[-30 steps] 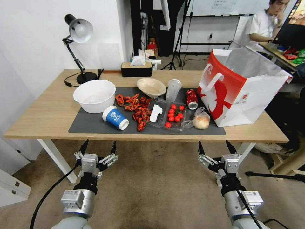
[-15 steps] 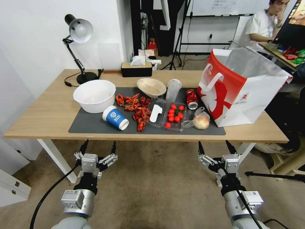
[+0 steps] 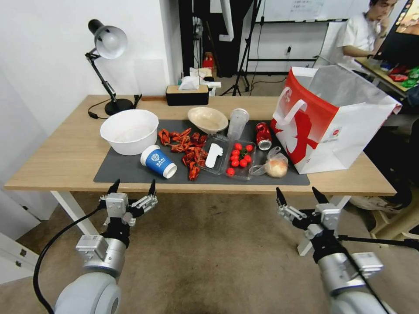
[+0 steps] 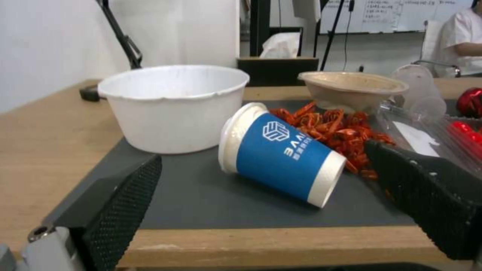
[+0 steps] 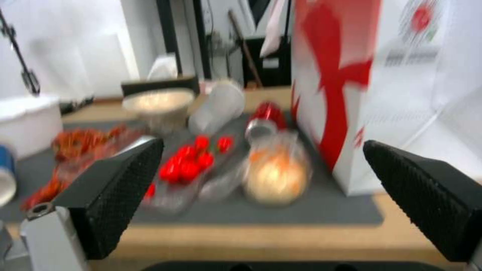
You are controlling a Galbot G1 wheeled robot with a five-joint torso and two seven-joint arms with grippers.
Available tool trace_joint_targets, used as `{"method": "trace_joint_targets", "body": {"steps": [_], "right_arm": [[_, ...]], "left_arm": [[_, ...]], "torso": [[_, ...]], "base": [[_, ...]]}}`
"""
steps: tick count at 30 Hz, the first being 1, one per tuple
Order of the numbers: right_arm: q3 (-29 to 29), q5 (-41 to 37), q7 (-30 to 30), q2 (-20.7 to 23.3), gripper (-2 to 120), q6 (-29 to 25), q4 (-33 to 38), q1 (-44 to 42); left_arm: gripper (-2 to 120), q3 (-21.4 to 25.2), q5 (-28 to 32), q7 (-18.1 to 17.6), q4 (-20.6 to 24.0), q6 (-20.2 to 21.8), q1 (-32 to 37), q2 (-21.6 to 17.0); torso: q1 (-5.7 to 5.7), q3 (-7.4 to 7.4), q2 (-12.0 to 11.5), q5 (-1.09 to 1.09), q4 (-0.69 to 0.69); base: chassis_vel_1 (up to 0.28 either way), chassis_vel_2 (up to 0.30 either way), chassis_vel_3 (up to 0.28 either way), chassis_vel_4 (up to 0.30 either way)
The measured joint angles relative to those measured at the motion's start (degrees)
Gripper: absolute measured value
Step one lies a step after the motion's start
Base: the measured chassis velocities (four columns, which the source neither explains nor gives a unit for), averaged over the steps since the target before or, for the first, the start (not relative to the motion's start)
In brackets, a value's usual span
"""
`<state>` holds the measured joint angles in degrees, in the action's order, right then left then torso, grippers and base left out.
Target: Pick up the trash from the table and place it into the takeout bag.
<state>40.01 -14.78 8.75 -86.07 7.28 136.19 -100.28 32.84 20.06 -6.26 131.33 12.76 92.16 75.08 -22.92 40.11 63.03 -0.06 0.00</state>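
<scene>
- Since the earlier pictures, both your arms have shifted: the left gripper (image 3: 132,188) has risen closer to the table's near edge, and the right gripper (image 3: 302,196) has swung slightly outward to the right. Nothing on the table (image 3: 65,152) has moved.
- Your left fingers stand wide apart and hold nothing. Straight ahead of them, just past the table edge, the blue-and-white paper cup (image 4: 281,154) lies on its side on the dark mat (image 3: 126,170), with the white bowl (image 4: 173,105) right behind it.
- Your right fingers are equally spread and empty. Beyond them lies the clear plastic bag with the pale lump (image 5: 275,171); the crushed red can (image 5: 263,120) is farther out, and the takeout bag (image 3: 336,122) stands upright off to their right, mouth open.
- The beige bowl (image 3: 208,119) and clear plastic cup (image 3: 238,123) sit farther back on the mat.
- You are at the opening reach; no trash is picked up yet.
- Next, I judge, you need each gripper brought forward and then lowered until an item sits between the fingers. The tipped cup may roll, so close across its body.
</scene>
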Motion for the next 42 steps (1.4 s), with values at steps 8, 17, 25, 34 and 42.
{"method": "trace_joint_targets", "body": {"steps": [8,17,25,34,42], "right_arm": [[0.73,-0.9,0.12,0.27,100,-0.48,-0.21,-0.2],[0.45,-0.57,0.94,0.26,100,-0.69,-1.65,-0.18],[0.37,-0.29,1.22,0.39,100,-0.69,-2.04,-0.22],[-0.69,-1.35,0.6,4.69,100,-0.69,-5.17,3.98],[-3.85,-5.35,-0.37,13.03,100,-0.69,-11.28,11.62]], "left_arm": [[100,0.32,2.48,-0.48,0.04,-0.2,0.78,-1.29],[100,0.62,2.02,-0.34,0.83,-2.06,2.52,-0.62],[100,0.63,1.71,-0.24,0.86,-2.67,3.06,-0.11],[100,0.68,1.6,-0.02,0.83,-2.85,2.68,0.19],[100,0.49,1.39,0.1,0.3,-2.83,2.53,0.35]], "torso": [[0.0,0.0,0.0,0.05,0.01],[0.0,-0.01,0.0,0.06,0.0],[0.0,-0.01,0.0,0.06,0.0],[0.0,-0.01,0.0,0.07,-0.01],[0.0,0.0,0.0,0.07,0.01]], "base": [[0.0,0.0,0.0,0.0],[0.0,0.0,0.0,0.0],[0.0,0.0,0.0,0.0],[0.0,0.0,0.0,0.0],[0.0,0.0,0.0,0.0]]}}
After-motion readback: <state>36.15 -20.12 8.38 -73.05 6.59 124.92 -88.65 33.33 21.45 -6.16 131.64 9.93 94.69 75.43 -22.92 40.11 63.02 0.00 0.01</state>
